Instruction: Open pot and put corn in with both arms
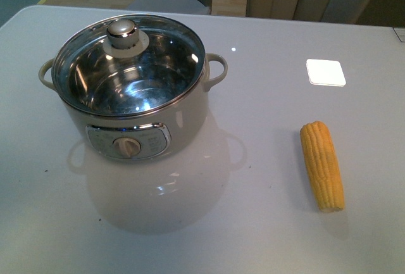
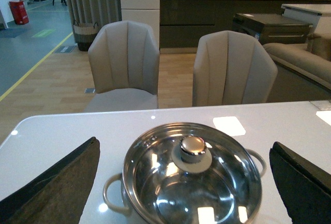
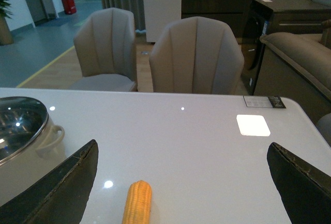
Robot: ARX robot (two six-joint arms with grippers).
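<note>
The pot (image 1: 190,117) stands on the pale glossy surface (image 1: 266,236), on the robot's left half, with its silver panel and beige dial (image 1: 128,147) facing the robot. Its glass lid (image 1: 158,74) is on and sits level inside the rim. The round knob (image 1: 122,31) is upright, and the shiny steel bowl shows through the glass. The loop handles (image 1: 217,70) stick out to either side.

The corn (image 1: 322,165) lies flat on the surface well to the robot's right of the pot and touches nothing. Its long axis runs roughly from near to far as the robot faces. The rounded end points away from the robot, and the blunter end lies nearer and a little further to the right. The kernel rows run along its length.

A bright white square patch (image 1: 326,72) shows on the surface beyond the corn, well apart from it.

The left tool (image 2: 184,142) is held back on the robot's side of the pot. Its two dark fingers (image 2: 57,185) are spread wide and grasp nothing. The right tool (image 3: 183,144) is likewise released. Its fingers (image 3: 57,190) are set wide apart and clear of the surface, and the rounded end of the corn lies between them below. Two pale upholstered chairs (image 2: 123,61) stand past the far edge of the surface.
</note>
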